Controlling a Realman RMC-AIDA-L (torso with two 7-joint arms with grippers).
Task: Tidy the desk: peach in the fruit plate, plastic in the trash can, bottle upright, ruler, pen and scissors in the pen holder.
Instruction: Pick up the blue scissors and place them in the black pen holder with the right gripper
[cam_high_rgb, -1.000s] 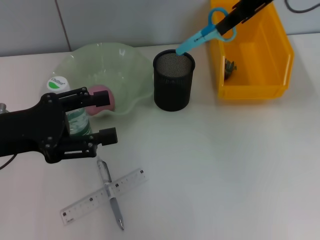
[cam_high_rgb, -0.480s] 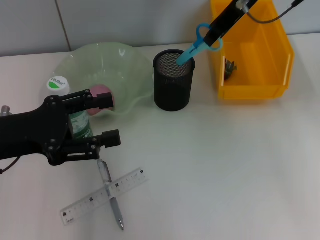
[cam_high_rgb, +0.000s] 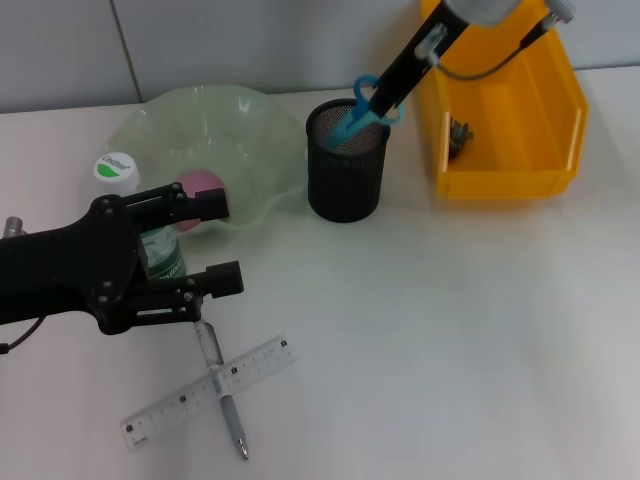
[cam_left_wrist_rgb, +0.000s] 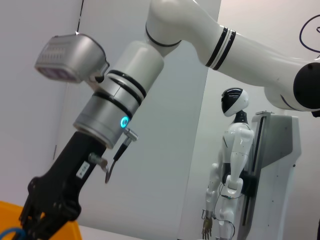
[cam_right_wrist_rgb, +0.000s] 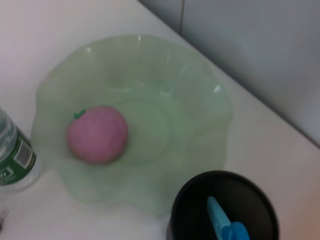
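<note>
Ruler (cam_high_rgb: 208, 391): flat on the table nearest the robot, crossed by the pen; thin, light, probably hard to lift off the surface; best taken at a free end, or slid to the edge.
Pen (cam_high_rgb: 221, 389): lying across the ruler, slim and likely to roll; best pinched mid-barrel.
Left gripper (cam_high_rgb: 220, 240): fingers apart, nothing between them, hovering just beside the bottle and above the pen's upper end.
Bottle (cam_high_rgb: 148, 225): upright beside the fruit plate, partly hidden by the left arm; light plastic, probably easy to tip.
Peach (cam_right_wrist_rgb: 97, 134): in the fruit plate (cam_right_wrist_rgb: 200, 110); soft-looking, needs no handling.
Scissors (cam_high_rgb: 358, 108): blades down inside the pen holder (cam_high_rgb: 345, 180), blue handles clamped in the right gripper (cam_high_rgb: 388, 92); stiff, light, pointed.
Trash can (cam_high_rgb: 520, 170): yellow bin, farthest right, with a small dark scrap inside.
Right wrist view: looks down into the holder and onto the peach, which the head view half hides.
Left wrist view: the right arm, with the yellow bin's edge and a bit of the blue scissor handles at the bottom.
</note>
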